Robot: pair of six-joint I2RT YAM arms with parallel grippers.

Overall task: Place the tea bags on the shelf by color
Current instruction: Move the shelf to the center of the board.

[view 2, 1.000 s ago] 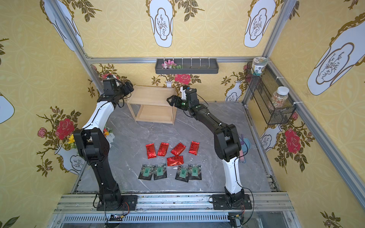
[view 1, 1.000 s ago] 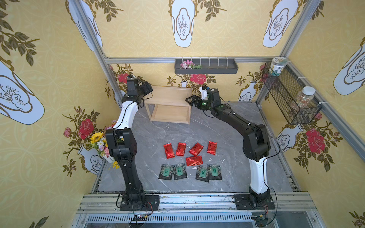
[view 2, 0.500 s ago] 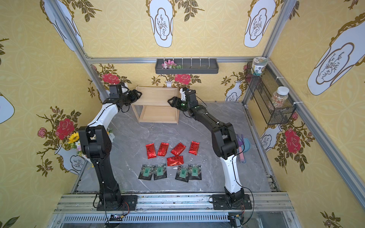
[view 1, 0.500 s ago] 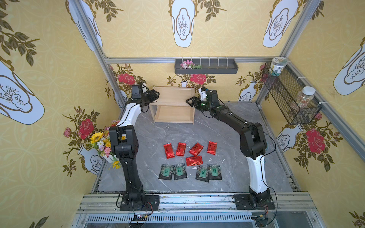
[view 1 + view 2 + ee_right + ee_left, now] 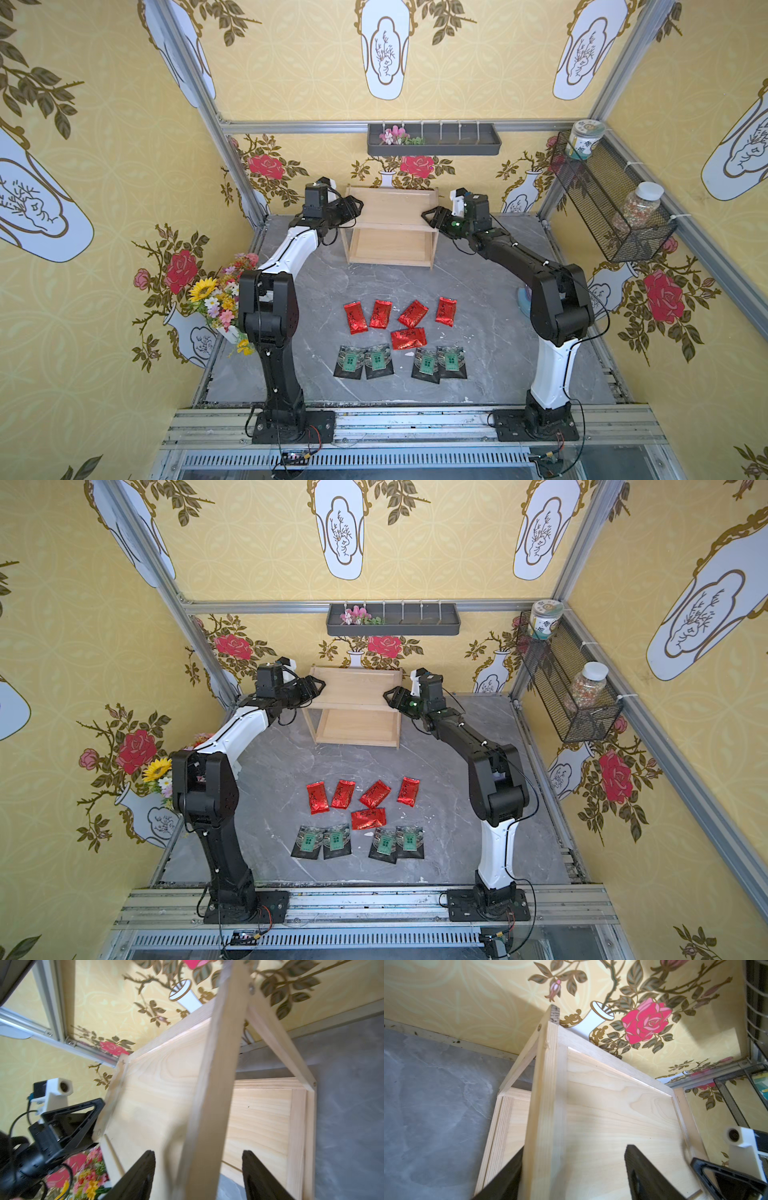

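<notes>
left gripper [image 5: 354,206] and right gripper [image 5: 428,216]: jaws spread, straddling opposite ends of shelf [image 5: 390,208], nothing clamped. both tiers bare. all nine tea bags [image 5: 409,313] on floor [image 5: 478,291] in front of shelf. sorting not begun.

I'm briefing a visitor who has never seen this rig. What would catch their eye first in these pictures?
Both arms reach to the back of the grey table, the left gripper and right gripper each straddling an end of the empty wooden shelf. Nearer the front, five shiny red tea bags lie scattered just behind a row of four black tea bags.
</notes>
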